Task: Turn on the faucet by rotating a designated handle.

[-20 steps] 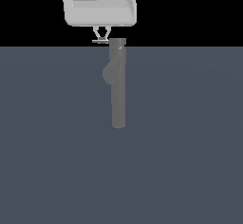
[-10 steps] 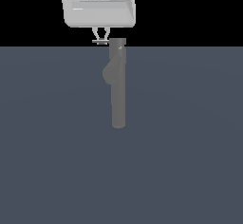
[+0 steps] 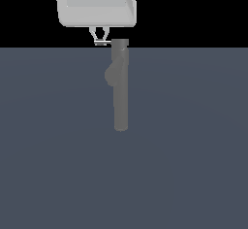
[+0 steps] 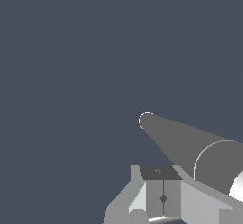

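The big white boxy gripper (image 3: 100, 42) has barely shifted since a second ago, fingers pressed together beside the matte grey cylindrical faucet (image 3: 120, 85) cap; the handle looks unturned.

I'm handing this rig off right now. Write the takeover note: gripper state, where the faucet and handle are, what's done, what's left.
Gripper: its prongs converge at the tip beside the faucet's cap, on the exterior view's left; the wrist view shows the fingers pressed together. Whether they pinch the handle is not clear.
Faucet: grey tube running from the cap down the exterior view, bulge on its left side.
Handle: thin rod at the cap, largely hidden at the prong tips.
Done: gripper is at the handle.
Left: confirm contact, then rotate the handle; no turn is evident yet.
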Controlling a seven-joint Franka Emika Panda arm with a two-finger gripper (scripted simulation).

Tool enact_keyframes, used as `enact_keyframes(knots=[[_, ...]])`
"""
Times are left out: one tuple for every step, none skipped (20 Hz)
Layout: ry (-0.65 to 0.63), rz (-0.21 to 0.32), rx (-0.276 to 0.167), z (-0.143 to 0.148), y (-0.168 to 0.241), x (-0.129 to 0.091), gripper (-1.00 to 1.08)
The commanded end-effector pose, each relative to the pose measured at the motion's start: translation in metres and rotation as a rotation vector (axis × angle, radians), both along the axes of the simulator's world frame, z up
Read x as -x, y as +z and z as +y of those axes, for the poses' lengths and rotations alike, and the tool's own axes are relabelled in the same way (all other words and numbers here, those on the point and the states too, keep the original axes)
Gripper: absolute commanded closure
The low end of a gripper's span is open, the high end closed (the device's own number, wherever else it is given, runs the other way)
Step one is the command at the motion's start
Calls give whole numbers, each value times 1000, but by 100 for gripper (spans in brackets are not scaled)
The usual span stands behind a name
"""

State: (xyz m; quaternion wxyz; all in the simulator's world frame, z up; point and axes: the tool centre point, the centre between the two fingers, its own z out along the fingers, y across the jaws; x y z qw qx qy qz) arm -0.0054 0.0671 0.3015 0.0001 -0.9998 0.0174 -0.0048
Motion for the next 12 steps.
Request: enact_keyframes(knots=[[0, 0, 0, 0, 0, 0, 108], [0, 0, 0, -1, 0, 3, 108], [0, 1, 0, -2, 0, 6, 108], [1, 2, 0, -3, 0, 10, 108], [1, 2, 0, -4, 0, 13, 108], [2, 3, 0, -5, 0, 16, 108], [2, 3, 0, -6, 0, 19, 108], [2, 3, 0, -7, 0, 23, 108], [3, 4, 0, -8, 0, 26, 108], [3, 5, 0, -9, 0, 29, 108], [3, 6, 0, -10, 0, 32, 108], [4, 6, 0, -11, -1, 36, 108]])
